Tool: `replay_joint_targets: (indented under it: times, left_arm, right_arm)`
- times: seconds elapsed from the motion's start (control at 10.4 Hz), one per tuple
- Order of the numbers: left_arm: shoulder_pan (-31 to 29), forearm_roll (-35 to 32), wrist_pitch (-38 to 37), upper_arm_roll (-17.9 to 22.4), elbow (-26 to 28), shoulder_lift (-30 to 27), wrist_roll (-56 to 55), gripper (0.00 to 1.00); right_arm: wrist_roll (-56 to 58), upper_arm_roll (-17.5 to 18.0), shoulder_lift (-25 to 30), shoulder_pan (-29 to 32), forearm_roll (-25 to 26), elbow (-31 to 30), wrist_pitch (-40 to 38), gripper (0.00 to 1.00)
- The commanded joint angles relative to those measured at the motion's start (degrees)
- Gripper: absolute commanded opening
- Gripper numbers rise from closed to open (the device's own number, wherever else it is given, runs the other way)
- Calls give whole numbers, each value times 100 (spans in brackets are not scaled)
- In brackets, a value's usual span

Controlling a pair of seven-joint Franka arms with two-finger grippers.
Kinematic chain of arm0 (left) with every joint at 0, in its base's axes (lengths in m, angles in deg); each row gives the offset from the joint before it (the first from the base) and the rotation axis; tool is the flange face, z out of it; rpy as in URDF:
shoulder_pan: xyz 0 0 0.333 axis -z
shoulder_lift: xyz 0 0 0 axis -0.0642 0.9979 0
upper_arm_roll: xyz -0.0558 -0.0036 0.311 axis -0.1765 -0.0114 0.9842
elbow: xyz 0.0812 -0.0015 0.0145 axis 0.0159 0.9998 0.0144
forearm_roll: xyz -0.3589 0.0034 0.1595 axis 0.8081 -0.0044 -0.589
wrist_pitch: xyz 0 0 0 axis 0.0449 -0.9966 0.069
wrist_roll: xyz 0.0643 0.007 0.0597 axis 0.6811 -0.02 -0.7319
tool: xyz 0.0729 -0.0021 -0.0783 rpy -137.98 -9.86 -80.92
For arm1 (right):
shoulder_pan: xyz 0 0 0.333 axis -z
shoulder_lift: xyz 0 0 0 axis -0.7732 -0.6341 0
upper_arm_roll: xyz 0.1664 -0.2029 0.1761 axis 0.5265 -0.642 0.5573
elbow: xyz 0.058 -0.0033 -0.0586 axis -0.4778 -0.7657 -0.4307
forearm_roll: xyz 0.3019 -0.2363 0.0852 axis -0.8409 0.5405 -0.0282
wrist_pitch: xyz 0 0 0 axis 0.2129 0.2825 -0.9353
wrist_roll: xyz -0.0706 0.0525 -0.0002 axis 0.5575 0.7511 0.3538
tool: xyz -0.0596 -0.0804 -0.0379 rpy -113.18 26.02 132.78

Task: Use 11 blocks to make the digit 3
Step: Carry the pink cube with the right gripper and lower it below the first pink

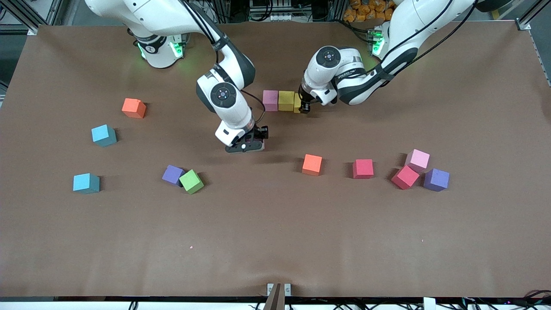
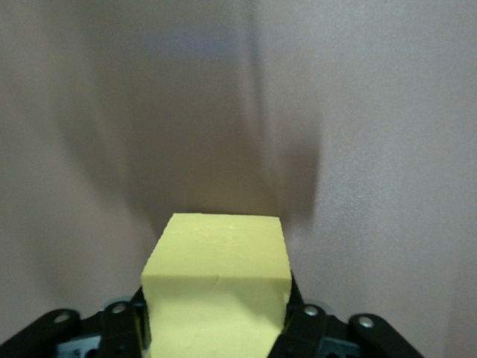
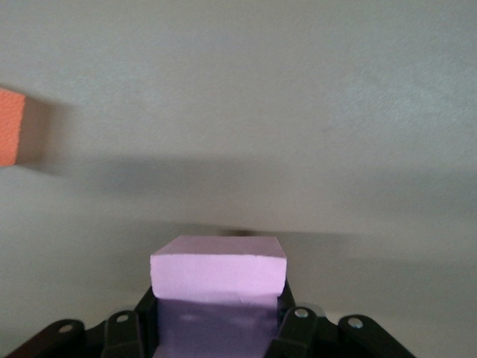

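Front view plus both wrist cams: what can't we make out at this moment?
- Second yellow block, front view: mostly hidden by the left gripper; whether it touches the yellow block beside it is unclear.
- Yellow block, left wrist view: lower part cut off by the edge; the row's other blocks are out of view.
- Pink block in the right gripper: mostly hidden by the gripper in the front view; seen well only in the right wrist view.

You find nothing to read here: no lettering, label, brand, number or sign that can be made out stands on the blocks (image 1: 285, 100), the arms or the tabletop (image 1: 275, 241).
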State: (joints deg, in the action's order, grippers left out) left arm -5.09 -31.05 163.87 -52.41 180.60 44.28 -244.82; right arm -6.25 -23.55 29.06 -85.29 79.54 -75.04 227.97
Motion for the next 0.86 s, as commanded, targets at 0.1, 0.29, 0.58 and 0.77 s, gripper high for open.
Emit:
replay_joint_targets:
  times: [0.1, 0.29, 0.58, 0.77]
  left_arm:
    - [227, -504, 7, 74, -26, 115, -2250, 100]
    - [227, -469, -2, 74, -26, 106, -2241, 100]
    - [192, -461, -2, 65, -26, 45, -2232, 100]
    - [122, -461, -2, 22, -26, 18, -2232, 100]
  right_arm:
    - [-801, 110, 238, -51, -56, -269, -54, 28]
    - [-1169, 118, 264, -164, -56, -331, -20, 28]
    - [-1409, 162, 247, -367, 5, -419, 68, 28]
    - [-1654, 346, 273, -368, 198, -506, 86, 28]
